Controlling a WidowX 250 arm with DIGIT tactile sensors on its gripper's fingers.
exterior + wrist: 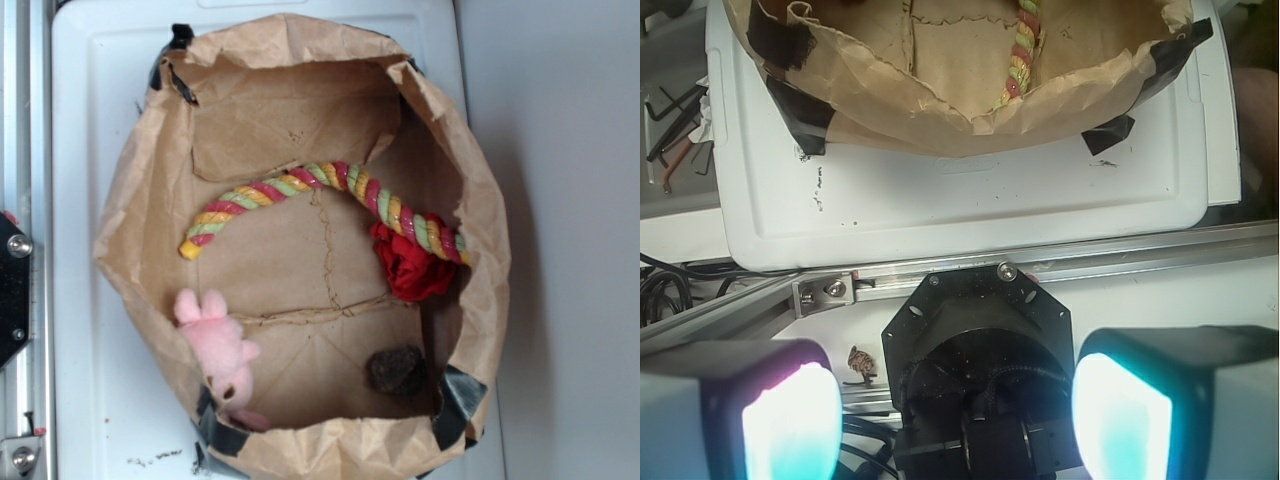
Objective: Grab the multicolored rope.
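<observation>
Hanging wide apart at the bottom of the wrist view, the two pads [790, 425] of the gripper [955, 420] hold nothing; the jaws are fully spread, with the black robot base [975, 350] seen between them. Beyond the base runs a metal rail [1120, 258], and past it lies a white tray [970, 200] carrying a brown paper bag [900, 105] taped at its corners with black tape [790, 105]. Inside the bag, only a short stretch of the rope [1020, 50] shows over the near rim. In the exterior view the gripper is out of frame; the rope [320, 195] arches across the upper middle of the bag floor, its yellow end at lower left and its other end against the right wall. A red rose bundle [410, 265] sits just under the rope's right end, touching it. A pink bunny [220, 350] rests against the bag's lower-left inner wall, well apart from the rope, and a dark fuzzy lump [397, 370] lies on the floor near the lower right corner.
</observation>
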